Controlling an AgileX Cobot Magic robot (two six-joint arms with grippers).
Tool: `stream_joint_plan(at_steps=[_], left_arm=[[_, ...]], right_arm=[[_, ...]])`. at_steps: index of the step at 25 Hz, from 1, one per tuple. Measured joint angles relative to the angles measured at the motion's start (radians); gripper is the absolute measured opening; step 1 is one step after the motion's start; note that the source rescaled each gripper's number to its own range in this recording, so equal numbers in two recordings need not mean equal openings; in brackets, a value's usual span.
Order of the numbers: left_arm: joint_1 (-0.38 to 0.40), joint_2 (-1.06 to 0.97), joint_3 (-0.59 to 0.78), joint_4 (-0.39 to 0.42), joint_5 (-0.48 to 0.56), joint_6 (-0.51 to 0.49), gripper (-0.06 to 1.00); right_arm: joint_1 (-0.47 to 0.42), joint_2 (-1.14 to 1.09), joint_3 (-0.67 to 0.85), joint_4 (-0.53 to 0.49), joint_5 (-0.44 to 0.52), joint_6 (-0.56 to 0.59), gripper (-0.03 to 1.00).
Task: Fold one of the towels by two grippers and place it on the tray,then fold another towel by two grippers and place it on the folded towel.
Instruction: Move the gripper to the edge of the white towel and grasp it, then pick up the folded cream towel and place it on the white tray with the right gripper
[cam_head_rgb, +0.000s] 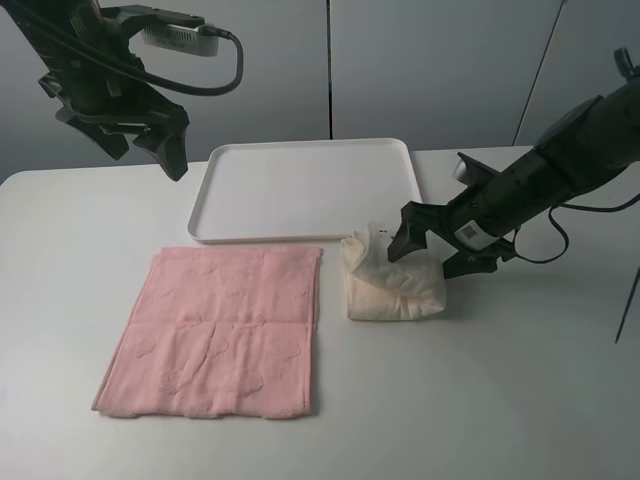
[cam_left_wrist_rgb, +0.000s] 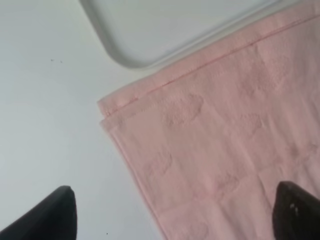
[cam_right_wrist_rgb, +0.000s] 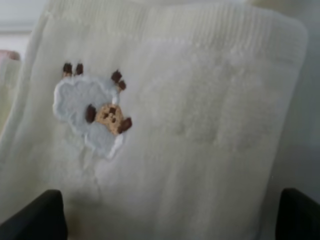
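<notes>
The cream towel (cam_head_rgb: 395, 290) lies bunched in a loose fold on the white desk (cam_head_rgb: 520, 390), right of centre in the high view. It is just below the lower right corner of the tray (cam_head_rgb: 310, 190) and not on it. One corner of the cloth stands up toward the tray's rim.

The right gripper (cam_head_rgb: 427, 260) reaches in from the right edge of the frame, low over this towel. Its jaws stand wide apart and straddle the towel's right end, with one fingertip over the top of the cloth and the other at its right side. The right wrist view shows the cream terry close up, with a small embroidered animal patch (cam_right_wrist_rgb: 95, 117) on it.

The pink towel (cam_head_rgb: 215, 330) lies flat and spread at lower left. Its top edge is just beside the tray's front rim.

The left gripper (cam_head_rgb: 148, 158) hangs in the upper left of the frame, high above the desk. Its jaws are spread wide and hold nothing.
</notes>
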Motion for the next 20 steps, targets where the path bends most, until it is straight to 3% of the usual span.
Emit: stream_joint_plan(at_steps=[5,11,16,20], left_arm=[[0.000,-0.006,0.000,0.002,0.000,0.000,1.00],[0.000,-0.009,0.000,0.002,0.000,0.000,1.00],[0.000,-0.011,0.000,0.004,0.003,0.000,1.00],[0.000,-0.018,0.000,0.004,0.025,0.000,1.00]], right_arm=[[0.002,0.018,-0.006,0.000,-0.008,0.016,0.82],[0.002,0.035,-0.006,0.000,-0.009,0.016,0.48],[0.002,0.035,-0.006,0.002,0.010,-0.019,0.10],[0.002,0.035,-0.006,0.002,0.037,-0.036,0.10]])
